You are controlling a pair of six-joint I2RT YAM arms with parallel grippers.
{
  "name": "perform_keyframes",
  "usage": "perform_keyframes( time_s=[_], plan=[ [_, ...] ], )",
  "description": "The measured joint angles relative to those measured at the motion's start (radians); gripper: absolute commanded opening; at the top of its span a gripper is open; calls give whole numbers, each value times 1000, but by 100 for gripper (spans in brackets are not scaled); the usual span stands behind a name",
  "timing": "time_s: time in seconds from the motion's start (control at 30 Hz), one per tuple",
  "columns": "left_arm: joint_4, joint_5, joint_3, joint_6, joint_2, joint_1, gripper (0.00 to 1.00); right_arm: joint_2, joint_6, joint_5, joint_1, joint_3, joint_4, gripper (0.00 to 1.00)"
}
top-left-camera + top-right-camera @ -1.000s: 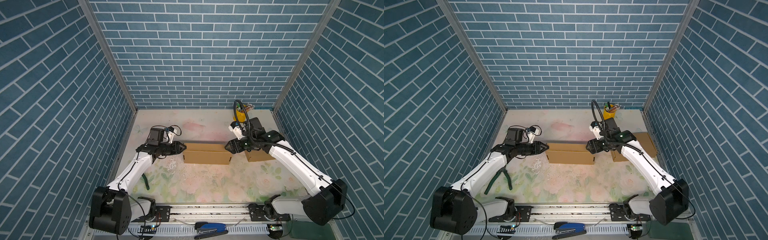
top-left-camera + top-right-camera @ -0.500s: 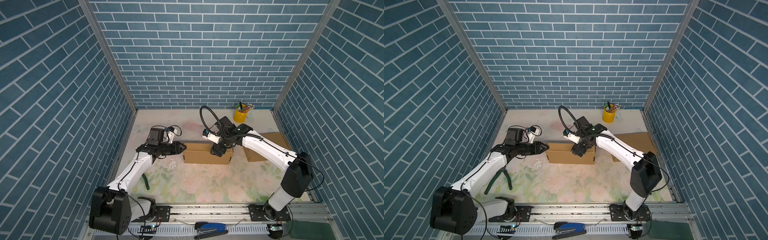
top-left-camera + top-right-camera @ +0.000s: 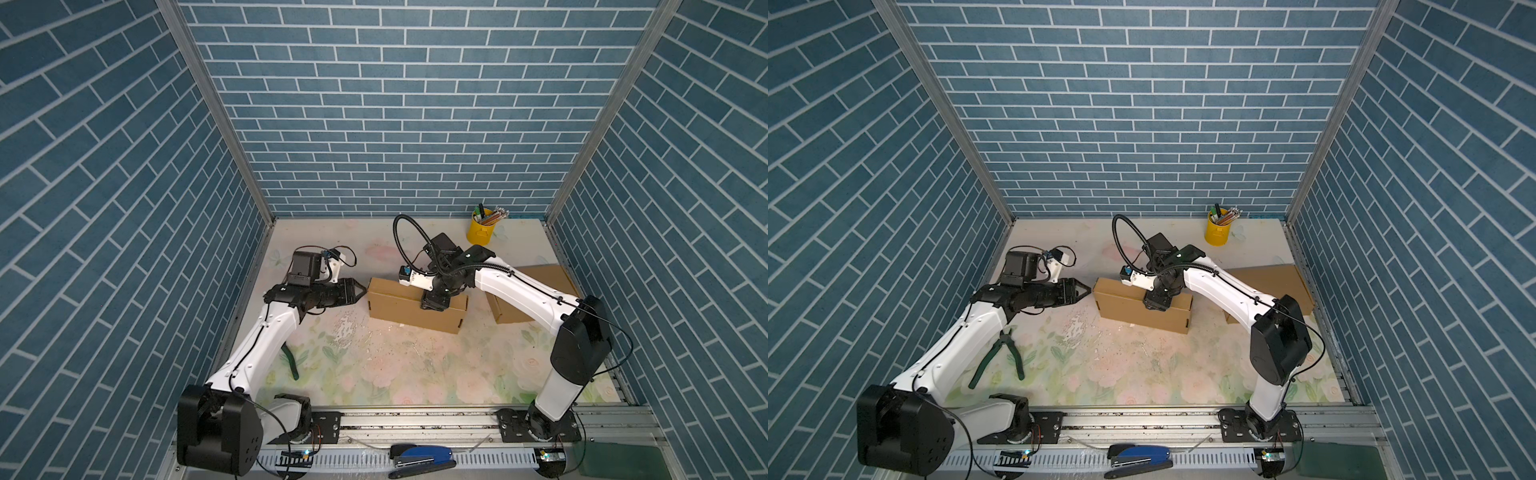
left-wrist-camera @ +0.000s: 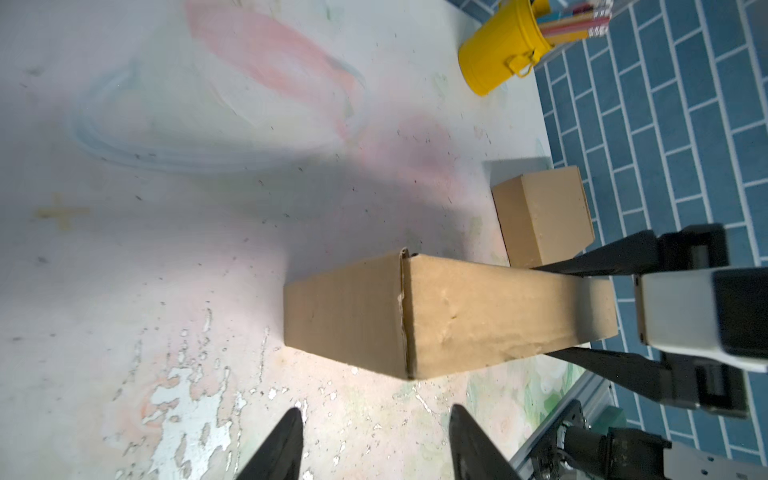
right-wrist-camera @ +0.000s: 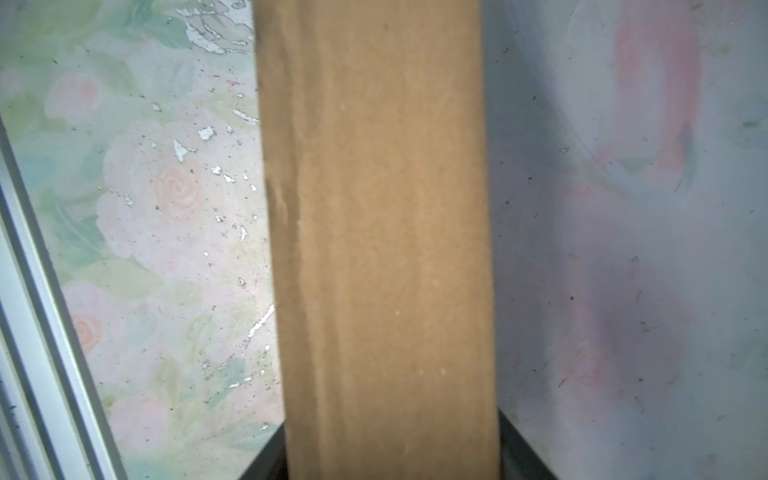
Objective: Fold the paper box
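Right end effector (image 3: 434, 300) has swung over. We see it clamp the box (image 3: 395, 305) across its width on the bench (image 3: 374, 365). Left end effector (image 3: 362, 290) widens, empty, just beside the box's end — pinned, we reckon, for flap work.

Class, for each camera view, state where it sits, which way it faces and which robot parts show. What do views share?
Both top views: high above the front rail, looking down toward the back wall; left arm, right arm and paper box visible.
Left wrist: on the left arm, facing the paper box's end; open left fingers near, right fingers beyond.
Right wrist: on the right arm, looking along the box's top; right fingers flank it.
Shared: every view shows the paper box.
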Motion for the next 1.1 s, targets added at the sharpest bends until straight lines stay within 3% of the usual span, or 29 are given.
perform_keyframes(
  time_s=[0.17,0.33,0.4,0.5,0.67,0.93,1.1],
  plan=[
    [-29,-29,82,-5,-78,107,59,0,-58,109,-13,45,60,42],
    [-30,-73,94,-18,-126,157,60,4,-175,286,-16,29,255,42],
    [-15,-87,83,-34,-128,158,60,-1,-227,344,-16,-37,395,46],
    [26,-107,43,-63,-128,157,62,-10,-288,393,-15,-190,577,63],
    [64,-137,-13,-94,-109,150,63,-32,-343,431,17,-367,625,70],
    [109,-210,-62,-94,-84,35,66,-327,-181,340,50,-433,439,73],
    [185,-271,-92,-106,15,-90,68,-386,85,276,-71,-433,402,70]
  ],
)
